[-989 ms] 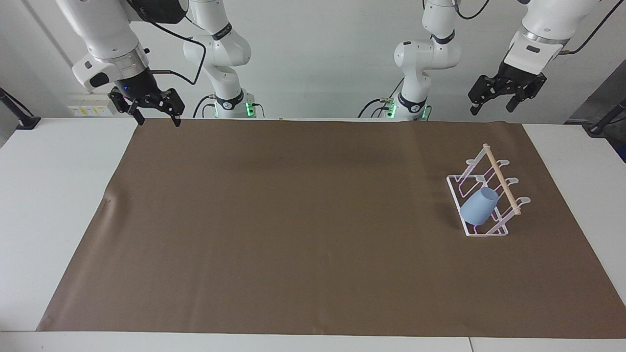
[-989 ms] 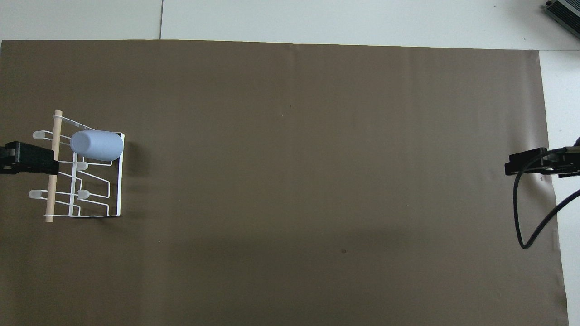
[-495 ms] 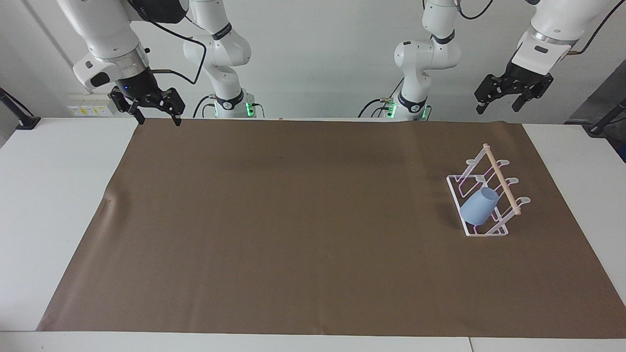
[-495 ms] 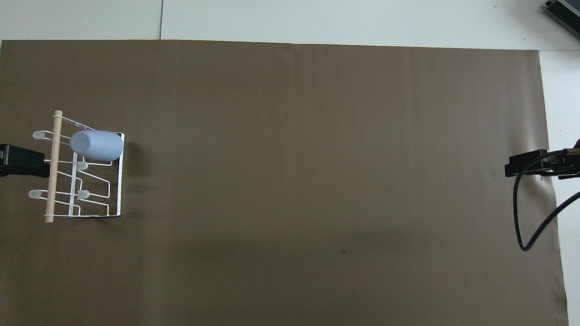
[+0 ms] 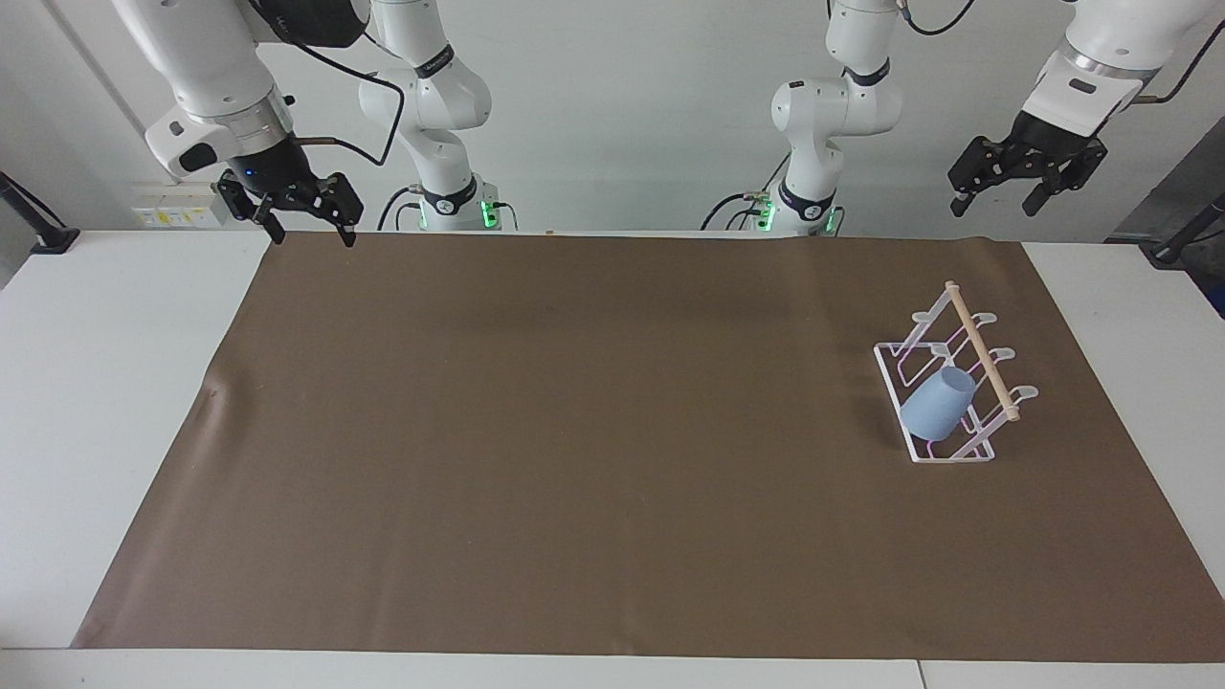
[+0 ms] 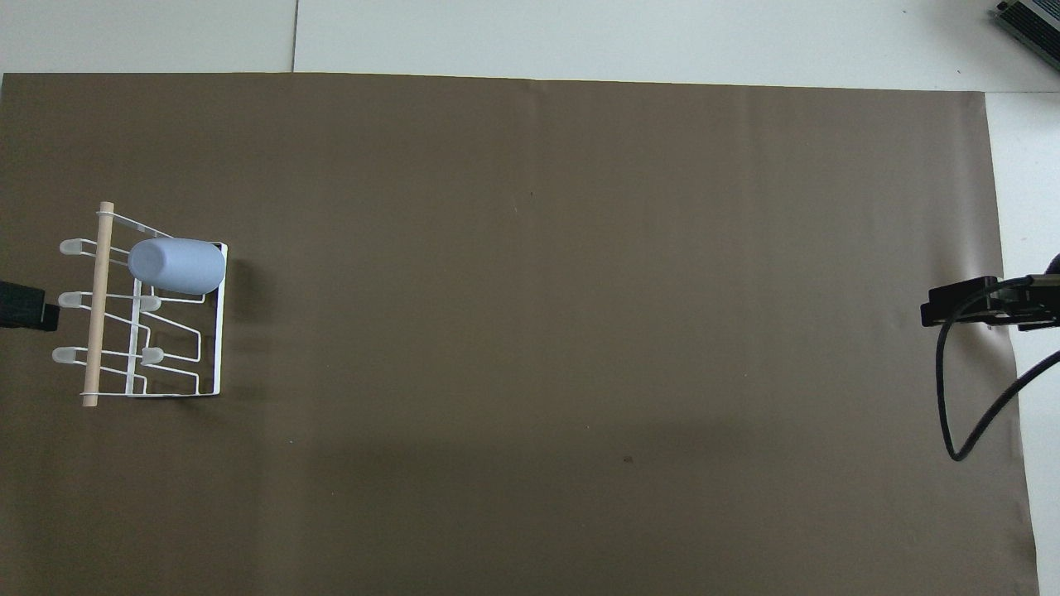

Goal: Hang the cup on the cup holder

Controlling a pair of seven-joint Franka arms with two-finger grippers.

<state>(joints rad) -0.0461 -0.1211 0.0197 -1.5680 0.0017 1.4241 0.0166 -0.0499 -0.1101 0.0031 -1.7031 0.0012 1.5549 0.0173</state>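
Note:
The light-blue cup (image 5: pixel 936 407) sits tilted over a slanted prong of the white wire cup holder (image 5: pixel 890 375), at the holder's end farther from the robots. The holder stands toward the left arm's end of the table, with its wooden rod (image 5: pixel 978 346) along the top. The cup (image 6: pixel 176 266) and the holder (image 6: pixel 218 331) also show in the overhead view. My left gripper (image 5: pixel 995 203) is open and empty, raised high, apart from the holder; only its tip (image 6: pixel 25 305) shows from overhead. My right gripper (image 5: pixel 311 234) is open and empty, waiting over the mat's corner near its own base.
A brown mat (image 5: pixel 574 431) covers most of the white table (image 5: pixel 115 383). The right arm's black cable (image 6: pixel 952 397) loops over the mat's edge at that arm's end.
My left gripper has drawn slightly away from the cup holder toward the left arm's end of the table. The cup, the holder and the right gripper have stayed put.

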